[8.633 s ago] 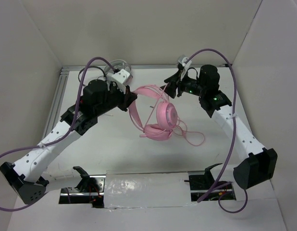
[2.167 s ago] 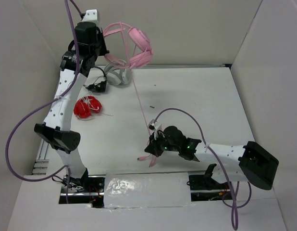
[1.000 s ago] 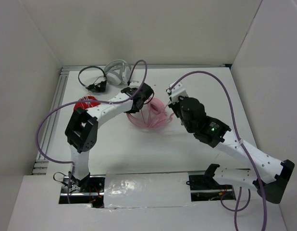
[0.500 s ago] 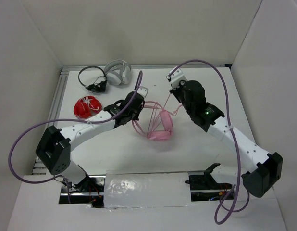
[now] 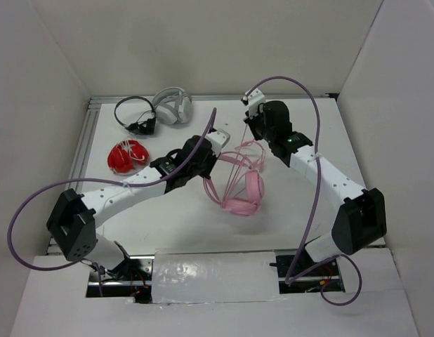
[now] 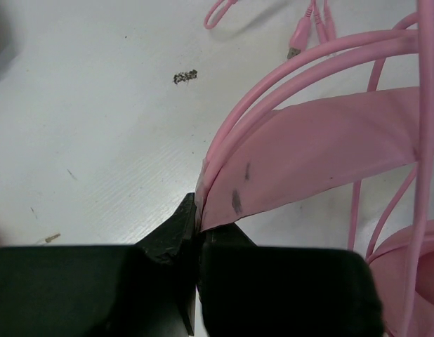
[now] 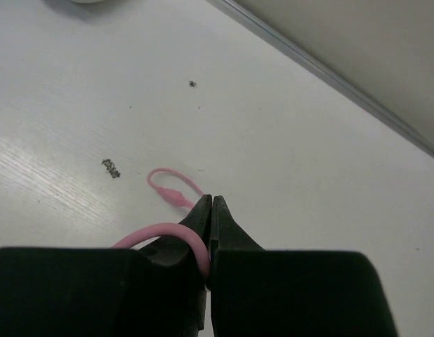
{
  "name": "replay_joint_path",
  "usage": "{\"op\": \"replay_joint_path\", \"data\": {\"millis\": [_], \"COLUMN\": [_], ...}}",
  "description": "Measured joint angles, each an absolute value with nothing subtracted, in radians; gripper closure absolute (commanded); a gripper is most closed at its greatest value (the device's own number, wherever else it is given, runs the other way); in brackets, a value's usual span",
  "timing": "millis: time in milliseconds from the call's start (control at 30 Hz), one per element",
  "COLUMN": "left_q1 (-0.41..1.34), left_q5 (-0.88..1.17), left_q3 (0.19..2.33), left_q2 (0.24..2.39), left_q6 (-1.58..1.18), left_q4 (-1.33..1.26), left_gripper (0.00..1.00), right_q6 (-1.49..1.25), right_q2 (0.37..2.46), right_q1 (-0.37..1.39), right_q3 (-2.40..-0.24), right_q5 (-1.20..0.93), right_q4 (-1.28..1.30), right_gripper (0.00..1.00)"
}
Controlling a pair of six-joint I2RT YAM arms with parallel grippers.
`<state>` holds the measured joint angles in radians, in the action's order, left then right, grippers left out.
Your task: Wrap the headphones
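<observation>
A: Well, nearest first: the left gripper [image 6: 197, 217] is clamped on the very tip of the headband [image 6: 322, 154], nearer than the white headphones [image 5: 172, 107] and a little to their right; does that hold look safe?

B: Hardly; the bite is thin, so I judge a sideways tug could slide the band out; the headphones [image 5: 251, 187], sitting nearer than the white headphones and to their right, would then flop over.

A: And farther out?

B: Right of the white headphones, the right gripper [image 7: 210, 210] is pinched together on the cable [image 7: 157, 226]; so slim a strand could slip through, slackening what is laid across the headband.

A: Which view helps most?

B: Each wrist view shows its own pinch, hidden from above; only the top view shows the whole headphones and both arms.
</observation>
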<state>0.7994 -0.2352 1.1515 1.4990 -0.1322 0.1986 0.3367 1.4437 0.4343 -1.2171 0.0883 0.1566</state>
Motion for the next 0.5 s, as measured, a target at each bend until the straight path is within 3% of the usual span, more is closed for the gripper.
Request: {"op": "replay_joint_path", "data": {"millis": [200, 333, 500], "left_q1": [0.79, 0.774, 0.749], "left_q5": [-0.22, -0.186, -0.124], "left_q3": [1.151, 1.189, 1.394], "left_q2": [1.438, 1.408, 1.409], "left_q6": [-0.12, -0.081, -0.034], "left_q4": [0.208, 0.234, 0.31], "left_gripper": [1.0, 1.0, 1.0], "right_q6": [0.237, 0.187, 0.138], "right_q2": [1.452, 1.452, 1.487], "right_q1": [0.38, 0.337, 0.327], "right_q3": [-1.151, -1.114, -1.108], "right_q5": [-0.015, -0.172, -0.385], "right_q4": [0.081, 0.038, -0.034], "right_gripper": [0.83, 0.81, 0.8]}}
